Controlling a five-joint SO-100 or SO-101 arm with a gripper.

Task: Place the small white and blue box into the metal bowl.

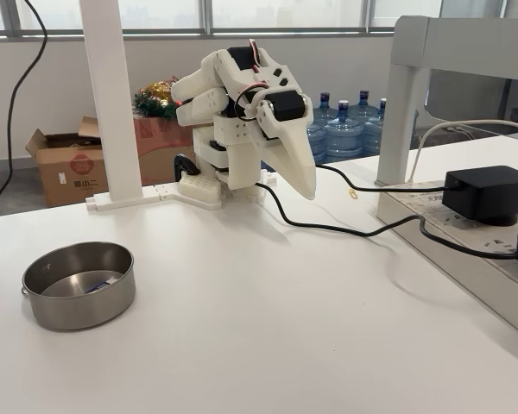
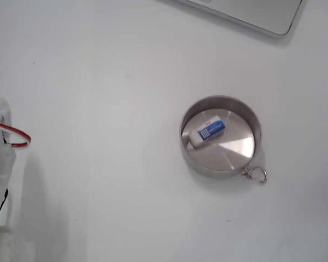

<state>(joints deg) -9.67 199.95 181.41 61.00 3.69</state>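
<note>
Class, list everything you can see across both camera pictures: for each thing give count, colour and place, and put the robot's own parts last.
Bowl: one, shiny grey metal, on the white table, with a small ring on its rim.
Box: one, white with a blue face, lying inside the bowl.
Table: one, white.
Power adapter: one, black, on a power strip at the right of a fixed view.
Cables: two, black, running across the table.
Water bottles: several, blue, on the floor behind.
Cardboard box: one, brown, on the floor at left.
Arm: one, white, folded at the table's back.
Gripper: one, white, fingers pointing down, holding nothing.
</note>
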